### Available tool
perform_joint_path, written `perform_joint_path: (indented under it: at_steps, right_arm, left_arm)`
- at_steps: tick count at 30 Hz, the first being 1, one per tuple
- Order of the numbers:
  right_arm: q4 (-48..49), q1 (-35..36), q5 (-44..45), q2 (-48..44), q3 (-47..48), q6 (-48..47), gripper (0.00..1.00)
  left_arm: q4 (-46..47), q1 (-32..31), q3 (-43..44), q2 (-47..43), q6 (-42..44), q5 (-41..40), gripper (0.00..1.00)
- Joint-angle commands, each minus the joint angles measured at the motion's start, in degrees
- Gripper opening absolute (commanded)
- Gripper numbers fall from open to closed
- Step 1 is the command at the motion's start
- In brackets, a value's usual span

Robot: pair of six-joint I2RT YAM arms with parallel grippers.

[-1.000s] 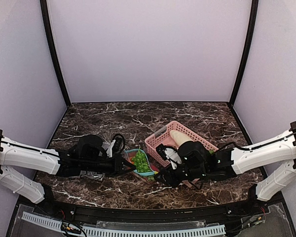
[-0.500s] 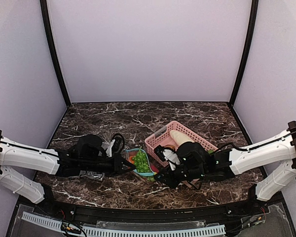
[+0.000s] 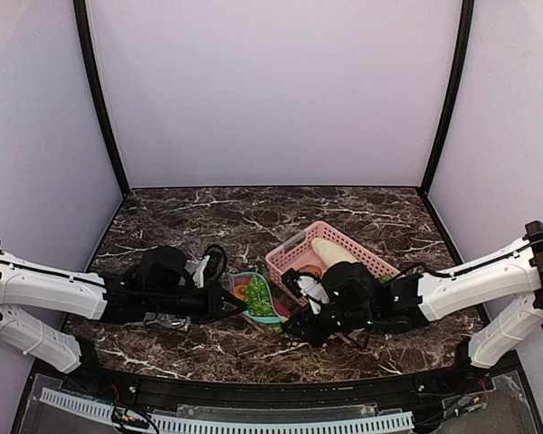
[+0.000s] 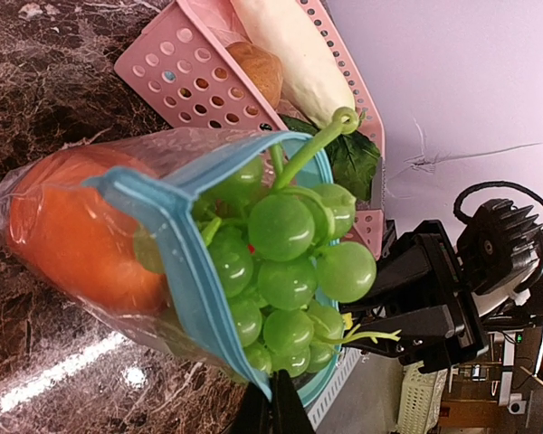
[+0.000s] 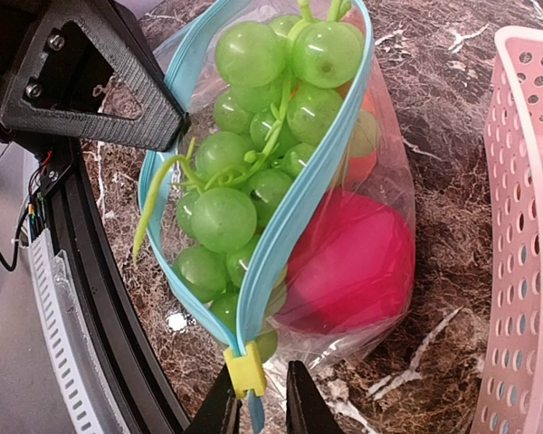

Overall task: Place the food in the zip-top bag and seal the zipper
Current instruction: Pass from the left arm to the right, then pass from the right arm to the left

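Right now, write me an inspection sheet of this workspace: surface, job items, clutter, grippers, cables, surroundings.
Surface: dark marbled table.
Job's things: zip-top bag holds orange fruit, red fruit and grape bunch; grapes bulge from the mouth; zipper unsealed, yellow slider at one end.
Clutter: pink basket with white vegetable, brown piece and green leaf.
Grippers: left gripper shut on the bag at its zipper edge; right gripper astride the slider end, grip cannot be told.
Cables: black cable looped by the left wrist.
Surroundings: plain lilac walls, black corner posts.
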Motion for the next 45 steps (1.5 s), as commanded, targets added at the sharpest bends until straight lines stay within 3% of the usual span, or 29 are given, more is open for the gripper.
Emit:
perform_joint_path:
  at_steps: [1, 6, 10, 17, 19, 20, 22, 24, 26, 30, 36, 45]
  right_arm:
    - [0.3, 0.8, -0.4, 1.2, 0.1, -0.7, 0.16]
    - [0.2, 1.1, -0.1, 1.7, 0.3, -0.8, 0.11]
    - [0.0, 1.5, 0.4, 1.5, 0.4, -0.9, 0.0]
    - [-0.2, 1.7, 0.7, 0.0, 0.6, -1.3, 0.0]
    - [-0.2, 1.7, 0.6, -0.3, 0.5, -1.5, 0.0]
    - [-0.2, 1.8, 0.5, -0.5, 0.4, -1.6, 0.0]
    - [0.1, 1.7, 0.2, -0.9, 0.2, -1.6, 0.0]
    - [0.4, 1.7, -0.2, -1.4, -0.2, -1.7, 0.0]
    - [0.5, 1.7, -0.4, -1.7, -0.4, -1.5, 0.0]
    - [1.1, 1.7, -0.6, -2.1, -0.8, -1.4, 0.0]
    - [1.9, 1.7, 0.6, -2.4, -1.4, -0.8, 0.0]
    - [2.6, 1.6, 1.1, -2.1, -1.8, 0.2, 0.0]
  left_arm:
    - [-0.8, -0.1, 0.8, -1.6, 1.1, -0.8, 0.01]
    - [-1.0, -0.1, 0.7, -1.6, 1.1, -0.8, 0.01]
    - [-1.0, 0.0, 0.7, -1.7, 1.2, -0.9, 0.01]
    - [-5.3, -0.1, 2.0, -1.5, 5.2, -0.9, 0.04]
    - [-10.4, -0.1, 5.0, -2.0, 10.1, -1.5, 0.24]
    - [-12.3, -0.1, 5.9, -2.6, 12.2, -1.9, 0.42]
    - [-18.4, 0.0, 9.2, -3.4, 19.3, -4.0, 0.66]
    - [-25.8, 0.0, 13.3, -3.6, 26.9, -6.9, 0.76]
    - [-31.4, -0.1, 17.3, -3.3, 34.2, -9.6, 0.8]
    - [-31.1, 0.0, 20.4, -4.1, 48.4, -6.1, 0.79]
    - [-15.6, -0.5, 15.8, -5.0, 62.8, 6.6, 0.72]
    - [-5.5, -1.7, 13.0, 1.6, 66.8, 13.5, 0.58]
